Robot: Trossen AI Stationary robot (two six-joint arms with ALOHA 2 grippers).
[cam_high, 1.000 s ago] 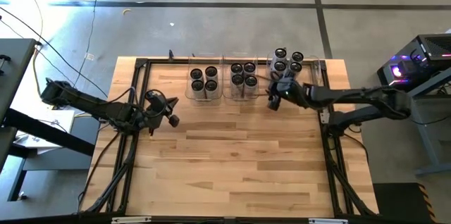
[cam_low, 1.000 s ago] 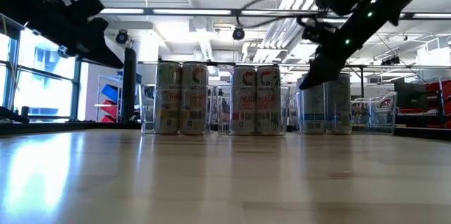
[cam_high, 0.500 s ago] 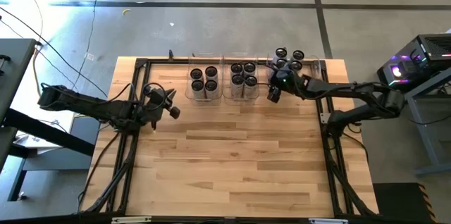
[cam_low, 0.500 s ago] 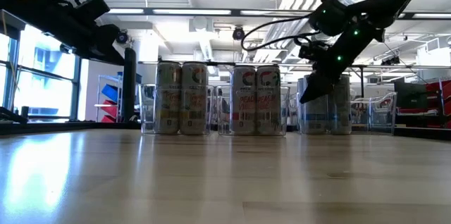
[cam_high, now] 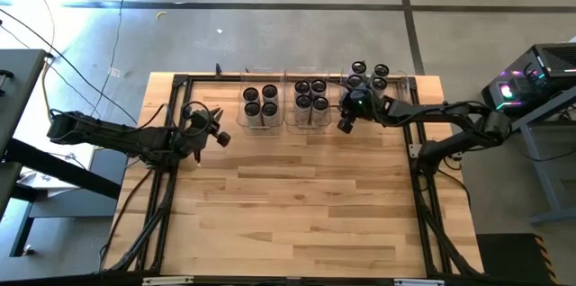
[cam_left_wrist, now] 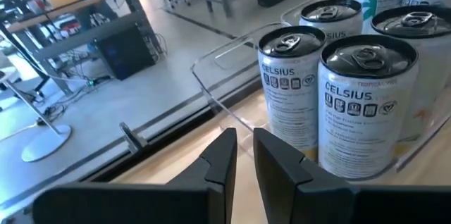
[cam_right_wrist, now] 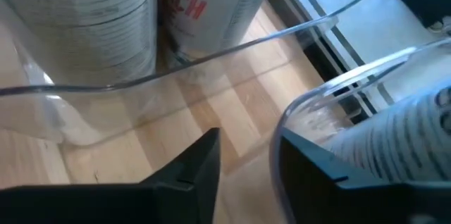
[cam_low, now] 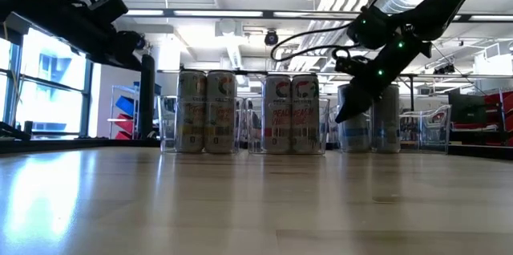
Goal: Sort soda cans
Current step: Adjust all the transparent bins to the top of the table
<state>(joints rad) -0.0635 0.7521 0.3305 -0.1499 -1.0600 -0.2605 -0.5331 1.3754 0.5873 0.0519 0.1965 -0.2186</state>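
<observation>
Wooden tabletop [cam_high: 297,205] carries three clear bins [cam_high: 261,106] in a row along its far edge, each holding upright soda cans [cam_high: 310,97]. On the near-left side of the rightmost bin, the right gripper [cam_high: 345,122] hangs with its fingers [cam_right_wrist: 190,164] partly apart, empty, straddling that bin's clear wall. Left of the leftmost bin, the left gripper [cam_high: 219,136] hovers, fingers nearly closed on nothing.

Shiny metal cans [cam_left_wrist: 363,104], seemingly clear-plastic bins [cam_left_wrist: 232,115]
</observation>
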